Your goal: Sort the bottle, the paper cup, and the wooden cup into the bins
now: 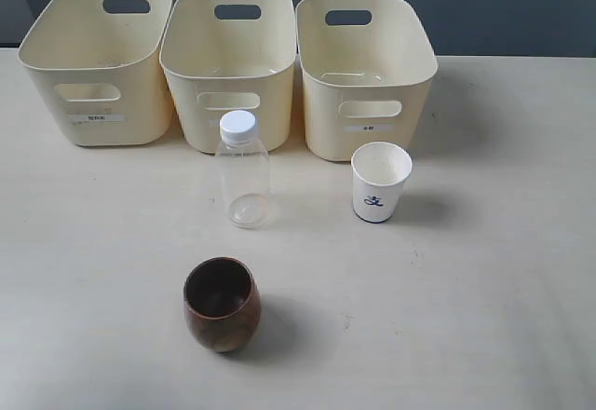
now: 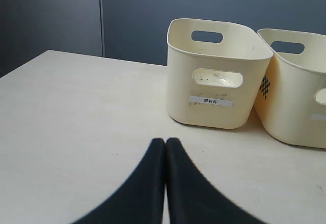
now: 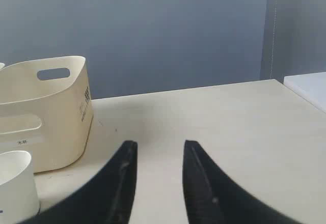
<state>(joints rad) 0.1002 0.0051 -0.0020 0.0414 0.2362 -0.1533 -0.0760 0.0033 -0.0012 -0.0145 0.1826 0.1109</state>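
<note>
The clear bottle with a white cap stands upright before the middle bin. To its right, in front of the right bin, is the white paper cup with a blue mark. The dark wooden cup sits nearer the front. The left bin completes the back row. No gripper shows in the exterior view. My left gripper is shut and holds nothing, facing the left bin. My right gripper is open and empty, with the paper cup and right bin off to one side.
All three bins look empty and stand side by side along the back of the pale table. A dark grey wall rises behind the table. The table's far edge and a white surface show in the right wrist view.
</note>
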